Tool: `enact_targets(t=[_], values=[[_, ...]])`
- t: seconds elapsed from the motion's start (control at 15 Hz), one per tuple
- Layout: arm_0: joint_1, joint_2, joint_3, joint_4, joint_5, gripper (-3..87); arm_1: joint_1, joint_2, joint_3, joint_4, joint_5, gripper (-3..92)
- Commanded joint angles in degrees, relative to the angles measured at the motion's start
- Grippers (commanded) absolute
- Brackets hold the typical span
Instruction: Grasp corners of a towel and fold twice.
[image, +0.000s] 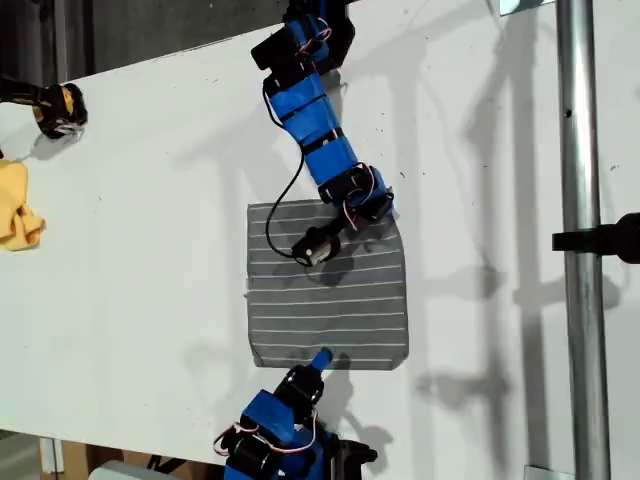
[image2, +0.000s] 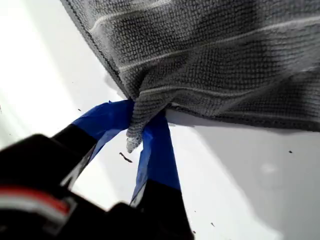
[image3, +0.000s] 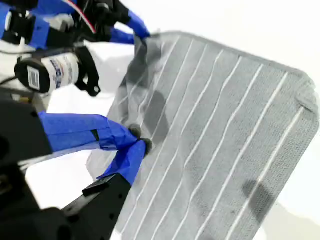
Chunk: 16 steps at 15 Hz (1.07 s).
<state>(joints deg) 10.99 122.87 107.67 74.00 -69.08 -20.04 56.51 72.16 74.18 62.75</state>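
The towel (image: 330, 300) lies flat in the middle of the white bench (image: 150, 280), closer to the bench's edge at the bottom of the exterior view. Its stripes run the same way as that edge.

My first pincer (image2: 142, 125) is shut tight on a corner of the towel (image2: 225, 60), and a small bit of cloth pokes out between the blue tips. In the exterior view this is the far corner on that view's right, where my first pincer (image: 375, 210) reaches in from the bench's far edge.

My second pincer (image3: 140, 145) has its tips pressed together on the towel (image3: 225, 130), and the cloth is bunched up there. In the exterior view my second pincer (image: 322, 358) sits at the towel's near edge, about halfway along it.

There is lots of bare bench on both sides of the towel. A yellow cloth (image: 15, 205) lies well apart at the exterior view's left edge. A metal pole (image: 580, 240) stands on that view's right, away from the towel.
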Motion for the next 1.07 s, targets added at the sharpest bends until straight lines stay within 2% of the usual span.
enact_targets(t=[0.0, 0.2, 0.33, 0.4, 0.53, 0.67, 1.0], values=[[2.99, -6.94, -10.37, 2.55, 4.66, -1.5, 1.14, 0.53, -1.67, 0.00, -0.88, -0.2], [5.80, -12.48, -16.52, 3.96, 10.37, -1.5, 1.32, 0.62, -1.67, 0.18, -1.32, -0.2], [5.98, -11.69, -16.44, 4.39, 10.90, -1.4, 1.32, 0.70, -1.67, 0.26, -1.32, -0.2], [5.80, -11.07, -16.44, 5.01, 10.55, 1.1, 1.23, 0.70, -1.58, 0.26, -1.32, -0.2], [5.45, -10.90, -15.91, 6.24, 9.58, 16.2, 1.23, 0.70, -1.49, 0.26, -1.32, -0.2], [5.27, -11.78, -15.56, 8.00, 7.56, 25.9, 1.23, 0.70, -1.49, 0.26, -1.41, -0.2], [4.83, -13.54, -14.33, 12.30, 5.98, 30.5, 1.23, 0.62, -1.41, 0.26, -1.41, -0.2]])
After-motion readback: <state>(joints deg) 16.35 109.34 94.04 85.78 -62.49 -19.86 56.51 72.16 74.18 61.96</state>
